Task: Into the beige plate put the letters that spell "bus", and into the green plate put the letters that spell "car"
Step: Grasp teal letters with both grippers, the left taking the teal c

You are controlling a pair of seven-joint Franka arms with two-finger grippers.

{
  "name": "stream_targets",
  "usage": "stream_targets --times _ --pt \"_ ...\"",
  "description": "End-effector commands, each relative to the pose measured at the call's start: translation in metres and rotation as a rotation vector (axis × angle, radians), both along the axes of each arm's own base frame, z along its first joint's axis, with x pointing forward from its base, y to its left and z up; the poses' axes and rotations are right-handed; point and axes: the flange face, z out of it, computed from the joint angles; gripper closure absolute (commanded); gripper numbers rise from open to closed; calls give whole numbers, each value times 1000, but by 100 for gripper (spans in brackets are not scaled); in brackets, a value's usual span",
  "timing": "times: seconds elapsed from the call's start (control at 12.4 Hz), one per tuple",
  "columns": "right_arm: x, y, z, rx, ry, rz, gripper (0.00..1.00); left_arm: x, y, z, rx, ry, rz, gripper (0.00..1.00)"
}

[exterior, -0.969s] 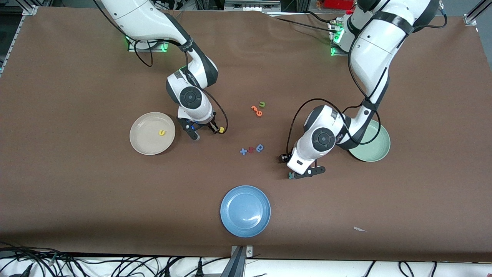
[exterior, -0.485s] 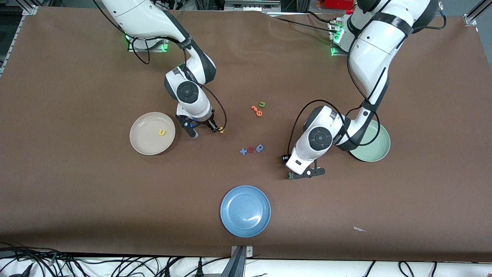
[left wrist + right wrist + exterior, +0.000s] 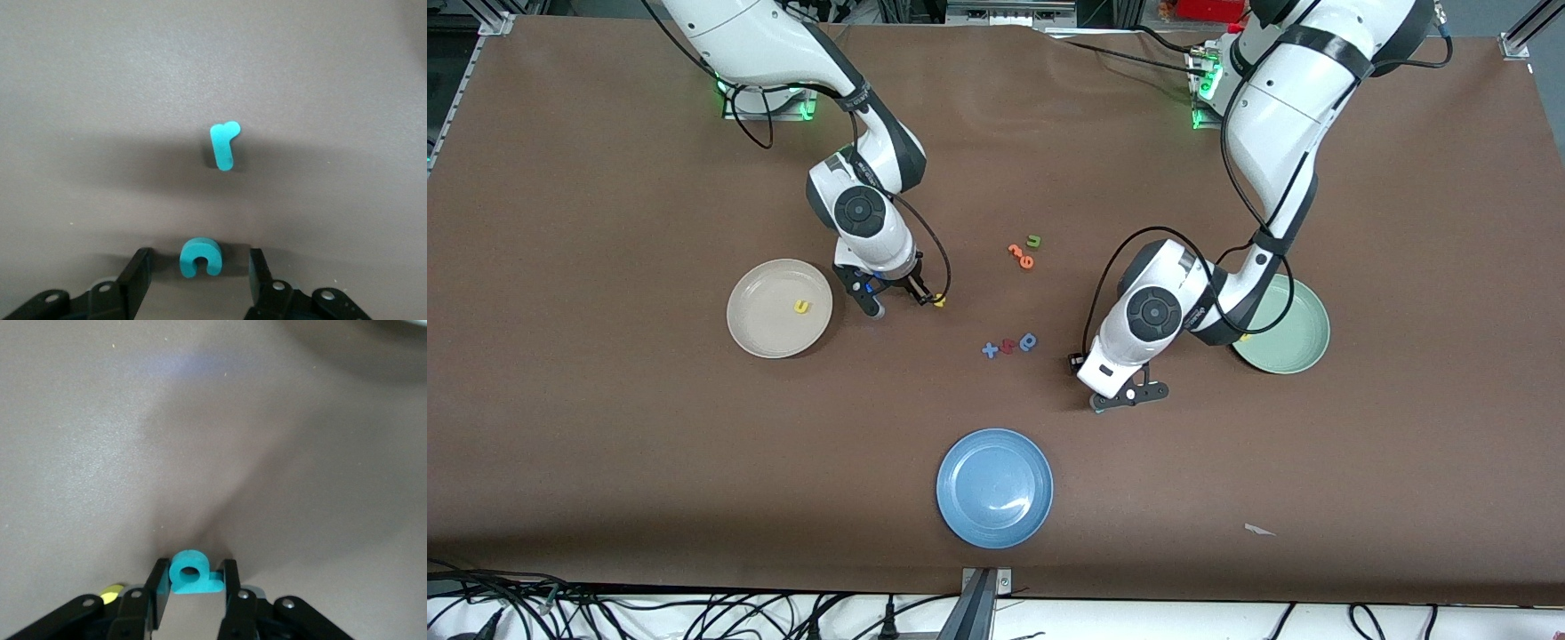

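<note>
While only the yellow "u" [image 3: 802,307] lies in the beige plate [image 3: 758,335], the right hand [image 3: 192,581] clasps the teal "b" [image 3: 193,573]; the left hand [image 3: 198,268], released, straddles the teal "c" [image 3: 199,257] beside the "r" [image 3: 224,144]; the green plate [image 3: 1294,354] awaits.

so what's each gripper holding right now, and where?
Right gripper: shut on the teal b, pinched at its sides. Left gripper: open around the teal c, nothing held.

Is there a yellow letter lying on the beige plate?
Yes, a small yellow letter lies on the beige plate, near its middle.
</note>
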Motion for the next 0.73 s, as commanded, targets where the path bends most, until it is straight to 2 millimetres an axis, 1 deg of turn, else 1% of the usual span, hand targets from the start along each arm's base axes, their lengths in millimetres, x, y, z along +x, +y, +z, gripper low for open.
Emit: stream_targets --times 0.0,0.16,0.24,0.32,0.4,0.48,0.57,0.65 --pt "-4 -3 7 -6 -11 3 64 5 -3 2 15 -7 8 40" --pt "4 0 28 5 -32 40 64 5 -2 1 17 -6 8 48" --pt "12 -5 38 -10 -23 42 64 5 -2 1 17 -6 8 52" --pt "18 -6 50 -23 -8 71 64 6 -1 1 17 -6 10 58" --pt "26 -12 63 -38 8 107 64 6 -1 2 17 -7 10 62" --pt "33 -23 73 -50 15 151 64 6 -1 2 17 -7 10 66" --pt "39 -39 80 -66 32 224 64 6 -1 1 17 -6 10 71" --pt "48 -63 87 -75 46 285 64 6 -1 1 17 -6 10 76"
